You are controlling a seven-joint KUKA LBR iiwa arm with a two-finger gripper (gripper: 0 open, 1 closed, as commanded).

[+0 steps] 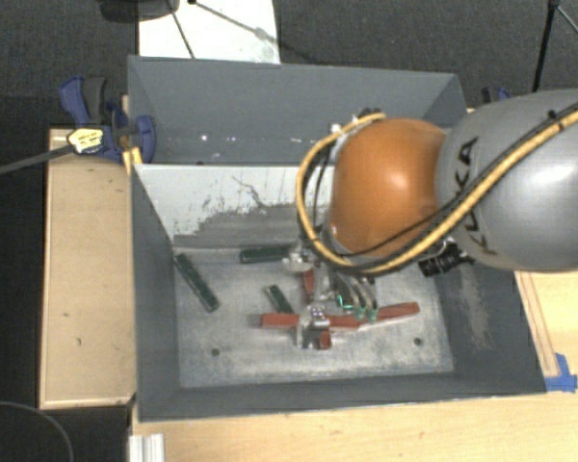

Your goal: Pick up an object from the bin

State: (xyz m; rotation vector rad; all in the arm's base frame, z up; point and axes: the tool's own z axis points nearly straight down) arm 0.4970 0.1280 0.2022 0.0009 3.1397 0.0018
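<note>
Bin floor (233, 356) is bare metal, so gripper (315, 335) (open/closed: can't tell), low on clustered red bars (393, 311) mid-bin, may skid them w/o catching.

Toward the left of the bin (155, 287) floor, a slanted stick (195, 283); right of it, near the back wall, a level stick (264, 254). At lower centre, a short stick (279, 298) just above a line of sticks (395, 310), the gripper (315, 334) at its middle.
</note>
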